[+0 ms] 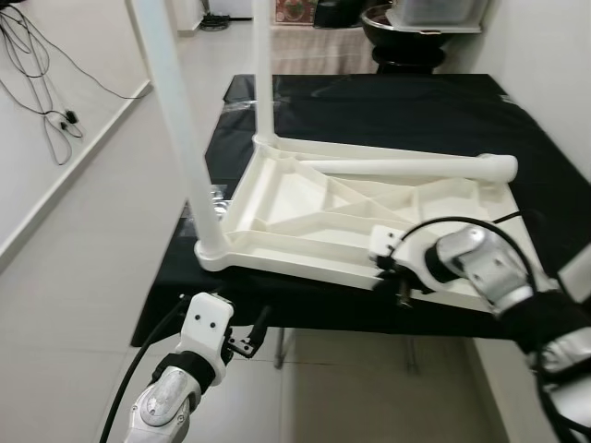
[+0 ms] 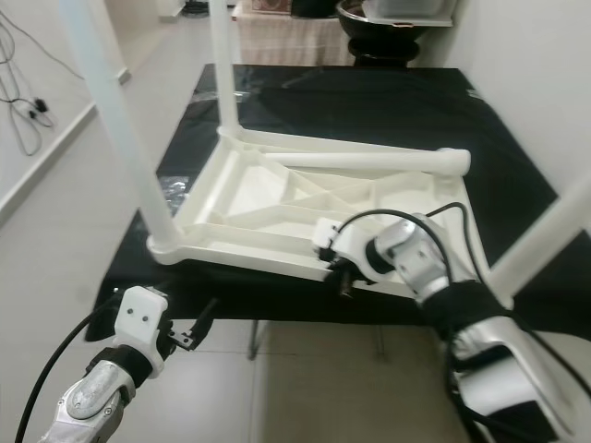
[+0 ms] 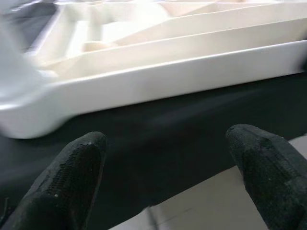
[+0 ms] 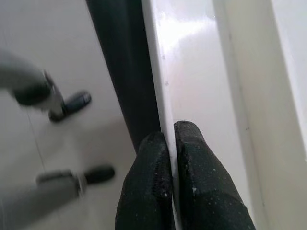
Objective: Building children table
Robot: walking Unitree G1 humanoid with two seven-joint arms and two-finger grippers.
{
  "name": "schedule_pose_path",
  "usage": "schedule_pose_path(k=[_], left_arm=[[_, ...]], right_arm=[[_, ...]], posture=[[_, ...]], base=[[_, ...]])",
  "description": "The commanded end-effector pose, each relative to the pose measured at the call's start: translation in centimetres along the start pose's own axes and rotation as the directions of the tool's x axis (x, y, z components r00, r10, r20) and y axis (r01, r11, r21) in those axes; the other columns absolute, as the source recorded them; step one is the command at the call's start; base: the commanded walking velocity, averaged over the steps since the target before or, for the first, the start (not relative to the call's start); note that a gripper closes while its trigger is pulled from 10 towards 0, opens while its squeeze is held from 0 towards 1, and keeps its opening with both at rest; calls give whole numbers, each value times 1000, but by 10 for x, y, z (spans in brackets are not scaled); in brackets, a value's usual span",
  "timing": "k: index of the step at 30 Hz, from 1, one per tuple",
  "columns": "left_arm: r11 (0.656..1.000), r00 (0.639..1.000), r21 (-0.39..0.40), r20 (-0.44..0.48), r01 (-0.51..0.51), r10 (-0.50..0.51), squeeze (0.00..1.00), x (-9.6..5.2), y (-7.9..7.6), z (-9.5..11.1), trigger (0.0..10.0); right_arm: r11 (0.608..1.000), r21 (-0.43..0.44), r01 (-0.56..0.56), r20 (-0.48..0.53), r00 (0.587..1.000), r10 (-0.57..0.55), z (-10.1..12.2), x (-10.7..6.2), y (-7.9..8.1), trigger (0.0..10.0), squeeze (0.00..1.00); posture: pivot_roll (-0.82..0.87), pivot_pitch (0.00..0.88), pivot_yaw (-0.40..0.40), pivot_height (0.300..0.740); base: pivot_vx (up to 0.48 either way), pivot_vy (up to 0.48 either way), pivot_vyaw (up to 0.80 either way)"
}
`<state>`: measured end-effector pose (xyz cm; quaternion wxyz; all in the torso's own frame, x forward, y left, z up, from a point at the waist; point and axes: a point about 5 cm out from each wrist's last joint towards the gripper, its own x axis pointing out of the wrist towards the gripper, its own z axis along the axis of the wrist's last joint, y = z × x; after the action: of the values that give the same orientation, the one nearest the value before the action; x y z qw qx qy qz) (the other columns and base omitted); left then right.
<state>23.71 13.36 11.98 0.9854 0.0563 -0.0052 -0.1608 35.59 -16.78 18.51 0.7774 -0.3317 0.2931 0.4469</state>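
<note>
Left gripper [image 1: 247, 334]: lowest and nearest, hanging below the front edge of the black table, over the pale floor tiles. In its wrist view the two black fingers [image 3: 72, 177] stand wide apart with nothing between them, pointing at the dark cloth edge and the white rim above it.

Right gripper [image 2: 340, 275]: at the near rim of the white tabletop, reached in from the right. Its wrist view shows the two fingers [image 4: 158, 182] pressed together with the thin white edge pinched between them, so it is clamped on the tabletop's front rim.

White tabletop [image 1: 314, 208]: lies upside down on the black cloth, ribbed underside facing up, its near edge close to the front of the table.

Standing legs [image 1: 175, 120]: two white legs rise upright from the tabletop's left corners, the near one [image 2: 120, 120] and the far one [image 1: 262, 65].

Loose leg [image 1: 406, 167]: a white tube lying flat along the far side of the tabletop.

Black table [image 1: 434, 106]: cloth-covered, stretching away behind the tabletop.

Cables [image 1: 42, 83]: dark wires hanging against the wall far left.
</note>
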Motion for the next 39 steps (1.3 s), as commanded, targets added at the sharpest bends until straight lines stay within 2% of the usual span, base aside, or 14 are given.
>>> schedule_pose_path(k=[1,12,18,22,23,26,27,30,31,32,33,34,35,39], left_arm=[[1000,1000,-11,-21,3,-3,0,-2,0,-3,10000],[1000,1000,-15,-21,-2,1,0,-4,-2,-1,10000],[1000,1000,-29,-23,-2,1,0,-9,-6,0,10000],[999,1000,-35,-26,1,-2,0,-11,-9,1,10000],[999,1000,-36,-27,1,-2,0,-11,-9,1,10000],[999,1000,-37,-28,1,-2,0,-11,-10,1,10000],[999,1000,-38,-29,2,-3,0,-11,-11,1,10000],[999,1000,-40,-31,3,-4,0,-12,-12,1,10000],[999,1000,-41,-31,3,-4,0,-12,-12,1,10000],[999,1000,-41,-31,3,-4,0,-12,-12,1,10000],[999,999,-43,-32,0,-1,0,-11,-12,1,10000],[999,999,-43,-32,0,-1,0,-11,-12,1,10000],[999,999,-43,-32,0,-1,0,-11,-12,1,10000],[999,999,-43,-33,-1,0,0,-11,-12,1,10000]], right_arm=[[990,99,97,87,991,-105,13,-3,-10,0,0],[942,256,218,188,945,-269,57,22,-17,0,0],[916,323,239,275,902,-332,103,42,-7,0,0],[874,440,207,349,858,-378,146,55,9,1765,0],[858,466,217,357,841,-407,155,56,11,6314,0],[840,493,228,364,823,-437,164,56,13,6314,0],[825,510,243,368,805,-465,169,55,12,10000,0],[775,579,254,386,752,-535,182,51,10,10000,0],[750,606,266,420,694,-585,194,45,9,10000,0],[750,606,266,420,694,-585,194,45,9,10000,0],[726,620,298,481,586,-652,210,34,7,10000,565],[726,620,298,481,586,-652,210,34,7,10000,565],[727,616,303,488,578,-655,212,33,7,10000,1000],[708,623,333,492,536,-686,216,32,9,10000,1000]], posture=[[-15,167,-11,740],[-2,185,-20,740],[5,209,-30,740],[15,218,-35,740],[19,221,-37,740],[19,221,-37,740],[25,222,-42,740],[27,223,-47,740],[28,221,-49,740],[28,221,-49,740],[28,220,-48,740],[28,220,-48,740],[28,220,-48,740],[28,218,-47,740]], base=[[0,0,0],[0,0,0],[0,0,0],[0,0,0],[0,0,0],[0,0,0],[0,0,0],[0,0,0],[0,0,0],[0,0,0],[0,0,0],[0,0,0],[0,0,0],[0,0,0]])
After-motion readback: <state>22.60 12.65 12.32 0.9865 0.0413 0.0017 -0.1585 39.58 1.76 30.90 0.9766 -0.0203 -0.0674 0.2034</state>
